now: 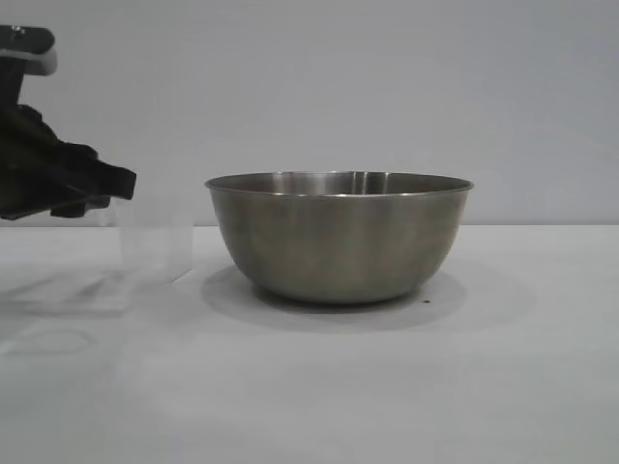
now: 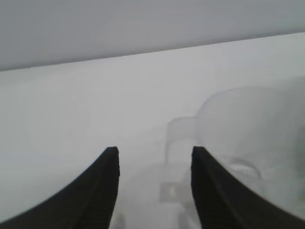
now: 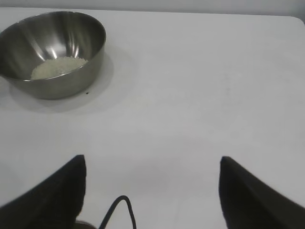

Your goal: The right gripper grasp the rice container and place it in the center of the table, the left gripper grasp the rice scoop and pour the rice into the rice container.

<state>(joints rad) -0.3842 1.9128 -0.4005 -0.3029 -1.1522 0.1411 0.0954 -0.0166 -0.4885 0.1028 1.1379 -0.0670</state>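
The rice container (image 1: 338,242), a big steel bowl, stands mid-table (image 1: 387,387). The right wrist view shows it far off (image 3: 71,83) with a heap of rice (image 3: 57,67) inside. The rice scoop (image 1: 153,246), a translucent cup, stands upright on the table left of the bowl. My left gripper (image 1: 124,184) hovers at its upper left side. In the left wrist view its jaws (image 2: 155,151) are open, and the scoop (image 2: 248,129) has its loop handle (image 2: 178,138) just beyond the tips, ungripped. My right gripper (image 3: 152,160) is open over bare table, away from the bowl.
A small dark speck (image 1: 427,302) lies on the table beside the bowl. A thin black cable (image 3: 119,210) loops near the right gripper. The table's rounded far corner (image 3: 295,21) shows in the right wrist view.
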